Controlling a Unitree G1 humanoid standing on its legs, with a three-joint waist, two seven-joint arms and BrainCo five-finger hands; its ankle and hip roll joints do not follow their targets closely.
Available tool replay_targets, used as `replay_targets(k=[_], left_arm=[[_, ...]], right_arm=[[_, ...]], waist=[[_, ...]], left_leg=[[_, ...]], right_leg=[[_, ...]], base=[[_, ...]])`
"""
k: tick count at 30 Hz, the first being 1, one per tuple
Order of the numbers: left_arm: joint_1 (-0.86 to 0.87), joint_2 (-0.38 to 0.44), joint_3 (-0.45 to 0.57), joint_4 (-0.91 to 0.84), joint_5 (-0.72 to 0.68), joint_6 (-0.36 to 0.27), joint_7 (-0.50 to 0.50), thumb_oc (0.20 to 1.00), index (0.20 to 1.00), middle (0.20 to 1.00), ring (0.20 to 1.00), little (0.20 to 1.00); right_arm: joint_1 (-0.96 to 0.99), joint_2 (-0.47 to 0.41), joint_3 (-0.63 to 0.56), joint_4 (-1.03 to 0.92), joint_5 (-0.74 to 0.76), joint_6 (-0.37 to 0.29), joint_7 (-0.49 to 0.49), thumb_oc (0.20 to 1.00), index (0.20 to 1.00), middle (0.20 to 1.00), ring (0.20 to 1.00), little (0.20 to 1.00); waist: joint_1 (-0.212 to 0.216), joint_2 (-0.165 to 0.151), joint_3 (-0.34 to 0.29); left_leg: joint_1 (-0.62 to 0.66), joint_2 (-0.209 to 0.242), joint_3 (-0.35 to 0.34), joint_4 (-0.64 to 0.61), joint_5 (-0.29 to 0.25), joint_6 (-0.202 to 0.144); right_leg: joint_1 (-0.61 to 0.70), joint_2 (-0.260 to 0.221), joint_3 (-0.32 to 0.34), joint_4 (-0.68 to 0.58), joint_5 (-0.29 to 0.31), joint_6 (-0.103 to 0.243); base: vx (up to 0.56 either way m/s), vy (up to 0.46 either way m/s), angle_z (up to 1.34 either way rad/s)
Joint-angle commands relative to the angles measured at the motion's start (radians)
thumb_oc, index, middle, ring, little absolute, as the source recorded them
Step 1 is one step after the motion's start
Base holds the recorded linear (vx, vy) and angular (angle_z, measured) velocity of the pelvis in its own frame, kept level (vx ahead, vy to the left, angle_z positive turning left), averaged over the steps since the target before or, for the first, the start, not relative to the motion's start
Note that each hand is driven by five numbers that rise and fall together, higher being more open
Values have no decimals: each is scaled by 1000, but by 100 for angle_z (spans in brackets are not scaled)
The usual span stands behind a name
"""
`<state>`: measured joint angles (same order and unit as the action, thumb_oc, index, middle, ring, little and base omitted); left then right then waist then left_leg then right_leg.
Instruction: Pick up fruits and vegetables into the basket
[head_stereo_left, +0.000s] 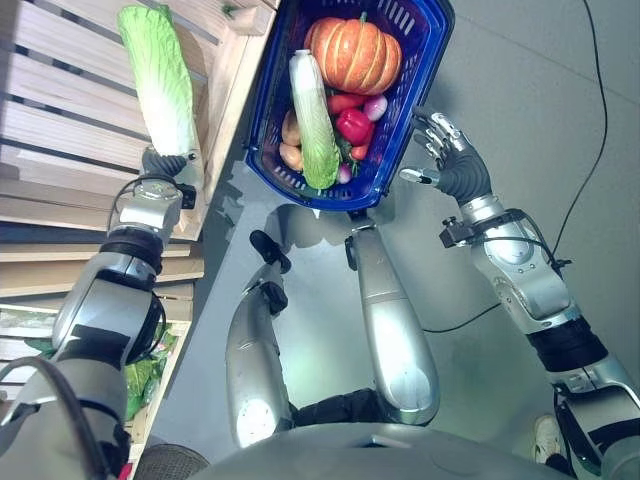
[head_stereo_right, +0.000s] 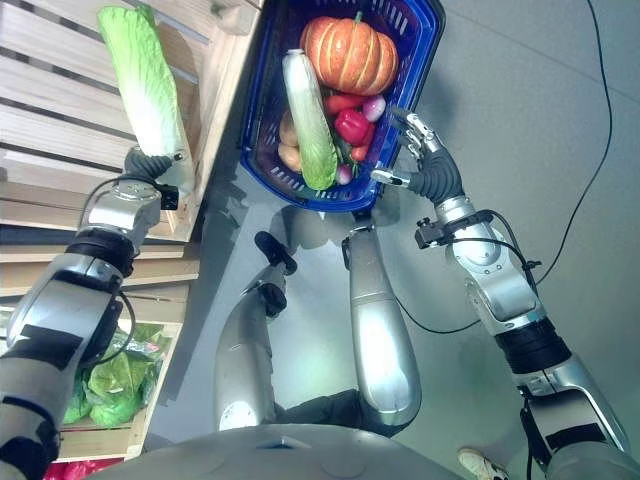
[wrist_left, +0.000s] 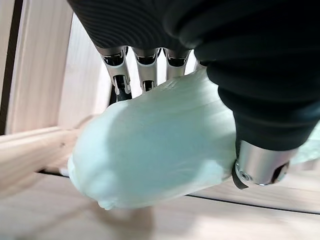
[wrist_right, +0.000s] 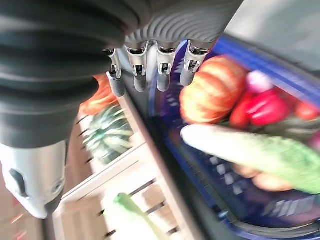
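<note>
The left hand (head_stereo_left: 165, 168) is clenched around the base of a cabbage (head_stereo_left: 158, 75), leaves pointing away, still over the crate (head_stereo_left: 60, 120). The basket (head_stereo_left: 270, 130) sits beside the right hand (head_stereo_left: 445, 150), whose relaxed, empty fingers stay clear of the rim.

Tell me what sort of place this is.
Likely a mock grocery produce section: slatted wooden crates serve as display shelving, a blue shopping basket holds a pumpkin and vegetables, and the left hand lifts a napa cabbage.
</note>
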<state>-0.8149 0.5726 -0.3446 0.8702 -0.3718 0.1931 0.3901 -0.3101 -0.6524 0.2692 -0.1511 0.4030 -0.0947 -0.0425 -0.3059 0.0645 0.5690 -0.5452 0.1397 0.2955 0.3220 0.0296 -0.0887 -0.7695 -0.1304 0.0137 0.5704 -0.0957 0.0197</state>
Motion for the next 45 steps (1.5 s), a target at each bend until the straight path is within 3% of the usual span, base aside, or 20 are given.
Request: replay_targets(k=[1,6,8,12,17,22,25,29,39,45], left_arm=[[70,15,60,-46,54,-122,83,200,200,200,200,200],[121,11,64,-166,131,-223,147,200,200,200,200,200],[132,24,53,-228,188,-250,174,200,200,200,200,200],[146,33,27,-339,277,-255,188,200,200,200,200,200],[146,34,-41,-456,427,-266,195,200,200,200,200,200],[145,21,-100,-540,547,-288,182,200,200,200,200,200],[149,8,-136,-570,626,-303,186,200,200,200,200,200],[143,-21,-207,-613,746,-284,210,200,200,200,200,200],[121,-48,-311,-643,976,-201,244,200,200,200,200,200],[95,-57,-361,-661,1053,-167,181,200,200,200,200,200]], right_arm=[[-4,2,-43,-75,20,-60,35,1000,1000,1000,1000,1000],[-66,17,-29,-113,71,-5,48,1000,1000,1000,1000,1000],[-98,42,-17,-122,135,20,35,1000,1000,1000,1000,1000],[-154,116,14,-134,221,66,-8,1000,1000,1000,1000,1000],[-225,231,79,-140,267,57,-84,1000,1000,1000,1000,1000],[-285,298,147,-99,348,69,-189,1000,1000,1000,1000,1000],[-298,329,170,-50,419,44,-233,1000,1000,1000,1000,1000],[-307,387,192,25,491,-16,-325,1000,1000,1000,1000,1000],[-320,465,199,177,636,-87,-485,1000,1000,1000,1000,1000],[-343,489,193,250,695,-90,-453,1000,1000,1000,1000,1000]], waist=[[31,-21,-49],[70,-15,-49],[89,-16,-49],[129,-24,-49],[184,-49,-49],[231,-70,-65],[253,-79,-78],[280,-95,-93],[305,-118,-118],[314,-117,-124]], left_leg=[[3,5,6,116,-93,-18],[64,-4,-12,107,-98,-14],[75,-6,-9,92,-74,-2],[128,-12,-25,82,-78,3],[189,-16,-51,72,-85,10],[234,-21,-73,68,-93,17],[252,-20,-85,69,-98,19],[277,-19,-102,68,-111,23],[304,-18,-106,66,-127,28],[310,-17,-111,62,-133,29]], right_leg=[[81,-19,-33,-50,-41,34],[160,-35,-55,-68,-44,35],[180,-39,-71,-89,-15,29],[255,-49,-102,-108,-15,31],[348,-59,-147,-132,-9,35],[419,-62,-181,-153,-6,37],[452,-61,-200,-165,-5,36],[497,-57,-219,-187,1,38],[540,-63,-235,-217,15,43],[553,-69,-242,-227,16,44]], base=[[-13,-21,7],[-18,-23,13],[-87,-69,17],[-5,-93,16],[-7,-139,24],[40,-119,22],[65,-116,18],[75,-120,20],[40,-40,5],[3,-3,5]])
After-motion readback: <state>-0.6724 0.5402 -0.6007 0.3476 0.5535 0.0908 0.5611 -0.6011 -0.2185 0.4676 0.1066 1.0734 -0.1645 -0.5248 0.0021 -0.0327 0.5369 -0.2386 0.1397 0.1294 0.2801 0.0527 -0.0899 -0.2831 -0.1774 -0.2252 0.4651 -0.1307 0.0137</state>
